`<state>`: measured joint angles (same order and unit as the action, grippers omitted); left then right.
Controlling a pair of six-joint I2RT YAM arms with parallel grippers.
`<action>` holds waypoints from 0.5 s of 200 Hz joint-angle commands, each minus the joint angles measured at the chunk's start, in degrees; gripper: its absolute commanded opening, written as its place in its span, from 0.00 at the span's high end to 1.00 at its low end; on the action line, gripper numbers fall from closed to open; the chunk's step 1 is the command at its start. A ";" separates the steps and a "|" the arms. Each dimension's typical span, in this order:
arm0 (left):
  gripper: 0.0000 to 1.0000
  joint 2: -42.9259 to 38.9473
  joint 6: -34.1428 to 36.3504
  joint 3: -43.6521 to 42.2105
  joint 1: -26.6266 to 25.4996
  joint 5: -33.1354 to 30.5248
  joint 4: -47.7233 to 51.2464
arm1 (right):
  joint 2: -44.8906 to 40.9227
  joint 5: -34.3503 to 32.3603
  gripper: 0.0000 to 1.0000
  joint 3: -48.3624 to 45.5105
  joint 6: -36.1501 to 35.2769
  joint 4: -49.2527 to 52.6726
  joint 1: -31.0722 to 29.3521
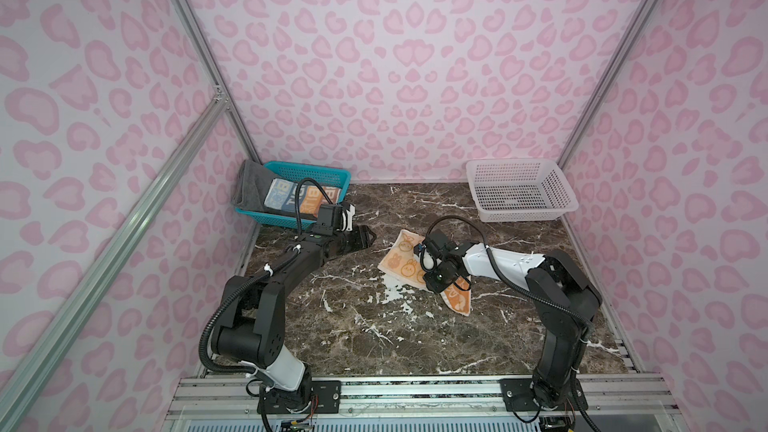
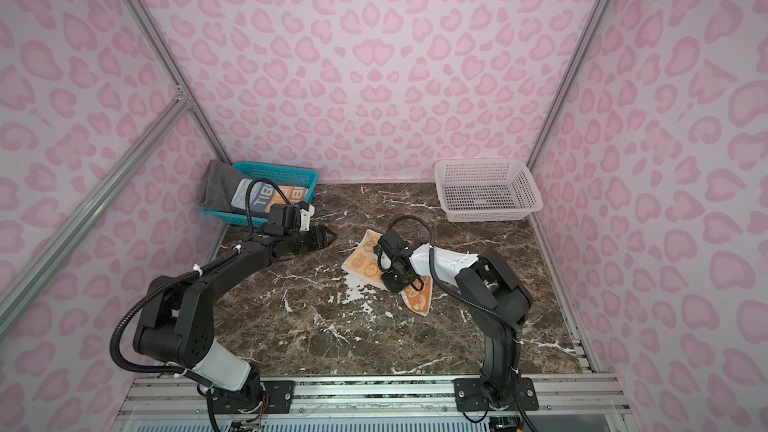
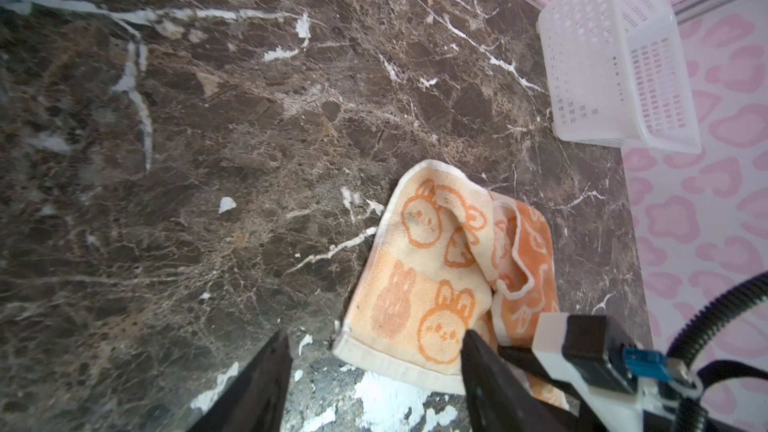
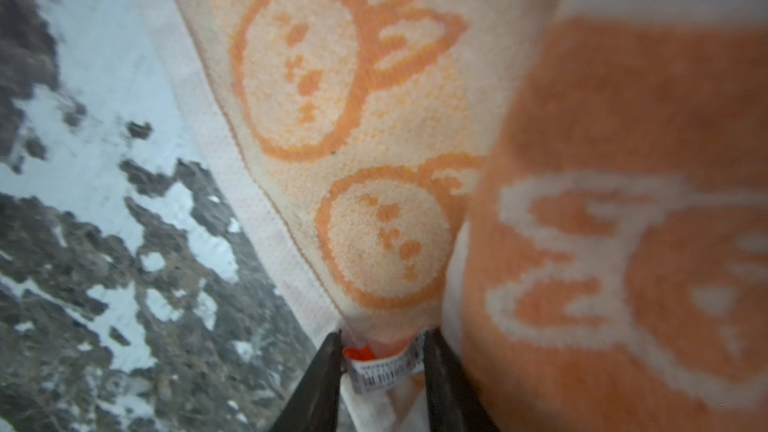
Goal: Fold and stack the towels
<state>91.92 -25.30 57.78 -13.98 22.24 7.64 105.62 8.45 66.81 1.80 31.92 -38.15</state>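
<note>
The right gripper (image 4: 382,336) is opening around the labelled corner of the orange towel (image 1: 400,258), which lies rumpled on the marble table (image 1: 332,326) right of centre, likely to spread it for folding; the left gripper (image 1: 365,238) hovers open and empty to its left, probably awaiting another corner.

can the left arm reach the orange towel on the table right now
Probably yes: the left hand is open and beside the orange towel, with only bare table between them. The right hand is open around the label, and the towel's edge nearest the left hand looks free.
</note>
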 commanded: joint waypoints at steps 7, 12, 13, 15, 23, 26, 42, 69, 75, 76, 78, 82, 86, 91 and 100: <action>0.33 1.43 1.92 -1.26 -0.43 1.31 -0.46 | -2.27 -2.21 0.55 1.01 -1.26 1.45 0.52; 0.33 1.80 1.99 -1.16 -0.60 1.59 -0.59 | -2.58 -2.50 0.53 1.37 -1.51 1.63 0.49; 0.33 1.96 2.04 -1.12 -0.61 1.58 -0.56 | -2.60 -2.53 0.52 1.43 -1.52 1.64 0.47; 0.33 2.15 2.13 -0.99 -0.61 1.71 -0.57 | -2.61 -2.66 0.51 1.51 -1.62 1.69 0.47; 0.34 3.27 2.34 -0.23 -1.08 2.08 -0.28 | -3.11 -3.15 0.48 1.90 -1.79 1.87 0.59; 0.34 3.74 2.42 0.17 -1.23 2.10 -0.09 | -3.33 -3.36 0.48 1.97 -1.80 1.90 0.61; 0.36 5.89 2.78 2.40 -2.64 1.98 0.87 | -4.29 -4.22 0.45 1.95 -1.30 1.81 0.79; 0.37 7.81 2.53 3.75 -5.16 1.55 0.77 | -6.43 -5.98 0.36 0.92 0.58 1.78 1.39; 0.37 8.12 2.62 4.05 -5.60 1.57 0.86 | -7.03 -6.36 0.34 0.43 1.12 1.83 1.57; 0.37 8.15 2.58 4.12 -5.66 1.53 0.88 | -7.11 -6.39 0.34 0.34 1.24 1.83 1.66; 0.37 8.22 2.55 4.17 -5.78 1.50 0.88 | -7.34 -6.51 0.34 0.12 1.37 1.81 1.74; 0.37 8.33 2.59 4.28 -5.97 1.39 1.09 | -7.89 -6.72 0.33 -0.40 1.71 1.68 1.88; 0.37 8.36 2.54 4.43 -6.14 1.28 1.22 | -8.60 -6.98 0.32 -0.91 2.06 1.59 2.05; 0.37 8.45 2.55 4.53 -6.22 1.34 1.29 | -9.20 -7.15 0.30 -1.67 2.53 1.39 2.44; 0.37 8.37 2.41 4.78 -6.26 1.44 1.50 | -10.57 -7.43 0.28 -3.04 3.68 1.27 3.11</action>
<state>99.83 -23.38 61.39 -20.01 23.53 8.36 97.23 3.20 66.24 2.44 32.86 -36.10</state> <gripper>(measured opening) 0.630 0.699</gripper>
